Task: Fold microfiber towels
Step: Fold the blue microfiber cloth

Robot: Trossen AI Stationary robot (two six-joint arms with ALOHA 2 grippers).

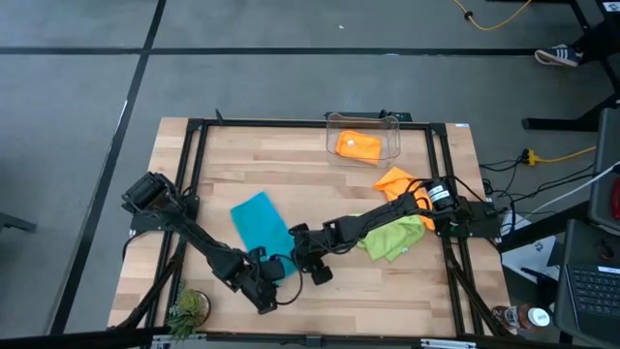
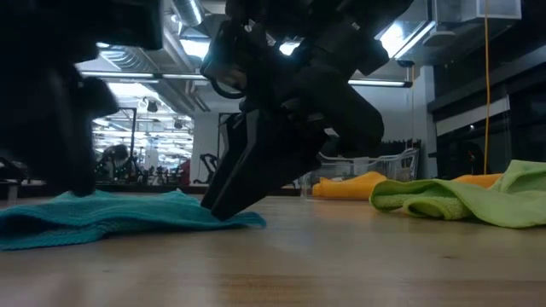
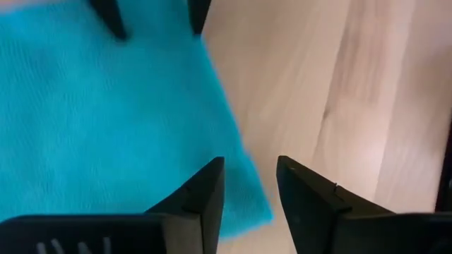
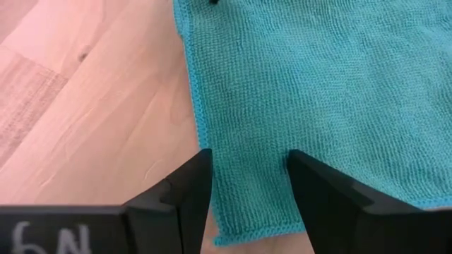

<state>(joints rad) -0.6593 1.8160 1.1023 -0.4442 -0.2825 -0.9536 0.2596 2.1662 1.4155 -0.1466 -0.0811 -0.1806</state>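
The teal-blue towel (image 1: 262,227) lay spread flat on the wooden table (image 1: 387,291), a little left of centre and toward the near edge, turned at a slant. Both grippers worked at its near end. The left gripper (image 3: 248,185) had its two dark fingers apart, straddling the towel's near left corner, with bare wood showing between and beyond them. The right gripper (image 4: 247,180) was also parted, its fingers set over the cloth at the near right corner, the weave visible in the gap; whether either pair pressed the fabric could not be told. In the low view the cloth lay thin and slightly rumpled on the board, with the dark bulk of the arms coming down onto it.

To the right, near the right arm's elbow, the lime green towel (image 1: 393,237) sat in a loose crumpled heap. Just beyond it, farther back and touching or nearly touching it, an orange towel (image 1: 398,181) lay bunched, partly hidden by the arm. The second orange towel (image 1: 356,145) rested inside the clear plastic bin (image 1: 386,124) at the far edge of the table, right of centre. A small green plant (image 1: 188,309) stood at the near left corner of the table.
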